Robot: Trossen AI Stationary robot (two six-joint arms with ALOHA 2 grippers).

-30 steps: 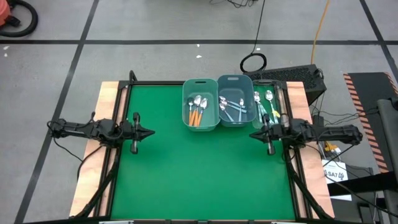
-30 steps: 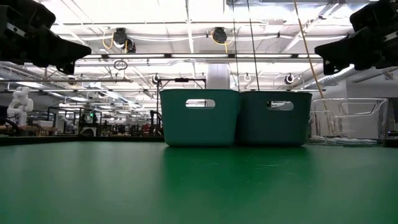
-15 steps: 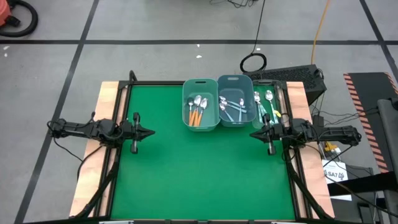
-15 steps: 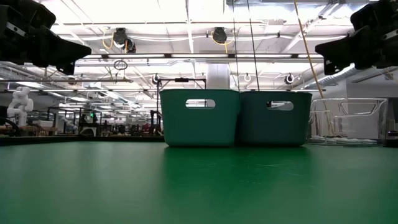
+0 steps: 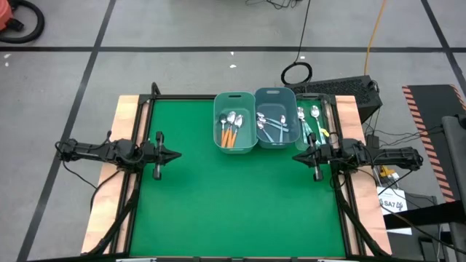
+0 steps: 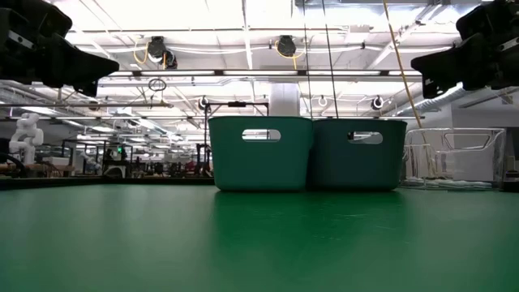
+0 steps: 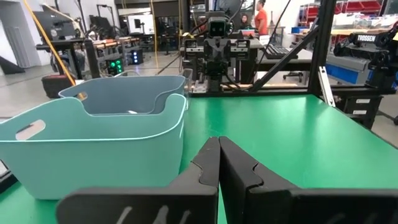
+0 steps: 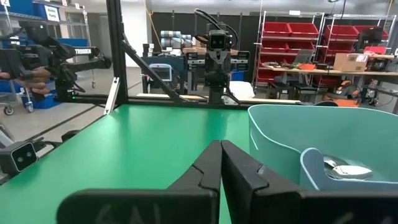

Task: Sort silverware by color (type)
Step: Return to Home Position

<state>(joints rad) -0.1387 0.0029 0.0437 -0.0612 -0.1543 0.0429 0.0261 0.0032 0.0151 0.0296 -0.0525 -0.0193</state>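
Two teal bins stand side by side at the table's far edge. The left bin (image 5: 234, 121) holds spoons with orange handles (image 5: 229, 131). The right bin (image 5: 275, 117) holds spoons with light blue handles (image 5: 272, 126). Green-handled spoons (image 5: 312, 121) lie in a clear bin right of the teal bins. My left gripper (image 5: 177, 154) hovers shut at the table's left side, pointing level toward the right. My right gripper (image 5: 295, 157) hovers shut at the right side, just in front of the green-handled spoons, pointing left. Neither holds anything.
The green mat (image 5: 233, 196) stretches bare between the two grippers and toward the near edge. A black frame (image 5: 153, 91) runs around the table. Beyond the far right corner lie a coiled cable (image 5: 297, 73) and a dark box (image 5: 349, 89).
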